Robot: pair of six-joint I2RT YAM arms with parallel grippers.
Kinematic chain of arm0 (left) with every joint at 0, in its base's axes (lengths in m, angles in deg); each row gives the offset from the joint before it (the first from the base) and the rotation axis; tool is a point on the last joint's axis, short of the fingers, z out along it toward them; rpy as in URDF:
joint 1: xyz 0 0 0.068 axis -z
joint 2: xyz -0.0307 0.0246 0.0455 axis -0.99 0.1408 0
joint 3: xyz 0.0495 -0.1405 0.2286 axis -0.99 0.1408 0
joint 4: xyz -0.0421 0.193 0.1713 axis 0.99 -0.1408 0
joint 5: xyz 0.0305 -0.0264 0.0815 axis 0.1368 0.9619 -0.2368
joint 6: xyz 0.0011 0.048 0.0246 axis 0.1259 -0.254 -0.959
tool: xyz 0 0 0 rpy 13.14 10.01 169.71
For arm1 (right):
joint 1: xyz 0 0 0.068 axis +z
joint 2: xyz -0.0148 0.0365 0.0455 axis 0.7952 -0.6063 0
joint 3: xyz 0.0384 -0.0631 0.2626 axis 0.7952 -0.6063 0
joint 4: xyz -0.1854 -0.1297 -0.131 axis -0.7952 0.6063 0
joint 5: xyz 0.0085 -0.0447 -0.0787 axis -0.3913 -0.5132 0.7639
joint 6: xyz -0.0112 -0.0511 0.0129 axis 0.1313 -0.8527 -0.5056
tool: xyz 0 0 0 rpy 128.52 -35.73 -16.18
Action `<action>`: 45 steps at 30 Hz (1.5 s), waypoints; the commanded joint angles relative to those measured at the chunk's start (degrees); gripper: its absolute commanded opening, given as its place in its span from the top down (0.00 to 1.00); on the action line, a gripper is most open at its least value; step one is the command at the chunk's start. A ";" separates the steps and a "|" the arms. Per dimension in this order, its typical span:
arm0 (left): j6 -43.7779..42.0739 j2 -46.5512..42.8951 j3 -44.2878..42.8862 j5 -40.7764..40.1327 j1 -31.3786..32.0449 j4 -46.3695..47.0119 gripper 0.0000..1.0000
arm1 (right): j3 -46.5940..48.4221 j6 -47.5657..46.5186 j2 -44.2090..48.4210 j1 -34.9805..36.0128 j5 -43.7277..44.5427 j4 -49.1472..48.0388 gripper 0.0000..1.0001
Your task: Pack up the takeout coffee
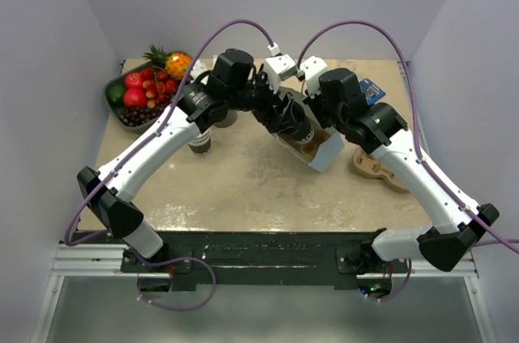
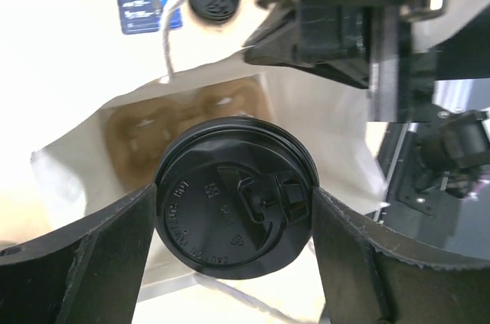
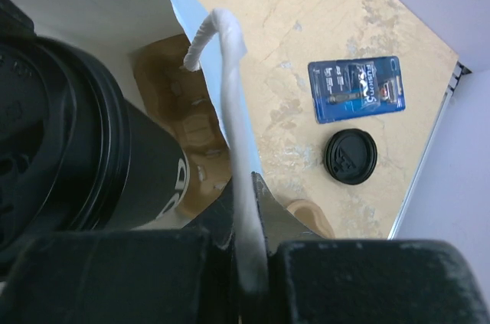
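The takeout coffee (image 2: 230, 209), a black cup (image 3: 149, 175) with a black lid, is held tilted at the mouth of a white paper bag (image 2: 321, 121). My left gripper (image 2: 234, 220) is shut on it, one finger on each side of the lid. In the top view the cup (image 1: 290, 120) leans into the bag (image 1: 324, 152) at table centre. A brown cardboard carrier (image 2: 153, 129) lies inside the bag. My right gripper (image 3: 254, 198) is shut on the bag's white rope handle (image 3: 230, 86) and holds the bag open. It sits just right of the cup in the top view (image 1: 322, 112).
A fruit bowl (image 1: 122, 112) stands at the back left. A stack of cups (image 1: 200, 143) stands by the left arm. A blue package (image 3: 356, 89), a loose black lid (image 3: 350, 156) and a cardboard carrier (image 1: 377, 169) lie right of the bag.
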 commanded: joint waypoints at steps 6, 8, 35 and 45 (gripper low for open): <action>4.99 1.42 6.08 -12.28 0.69 5.97 1.00 | 0.54 -2.25 1.19 2.58 -6.80 -2.10 1.00; 5.97 1.68 7.06 -11.93 0.78 5.01 1.00 | 1.33 -2.42 0.76 2.50 -6.10 -2.27 1.00; 3.07 -4.89 23.93 -17.56 4.91 15.81 1.00 | 2.83 -2.77 1.63 2.24 -5.22 -3.50 1.00; 2.37 -16.67 31.83 -15.18 4.83 25.56 1.00 | 7.39 -2.51 -0.74 2.06 -6.88 -2.45 1.00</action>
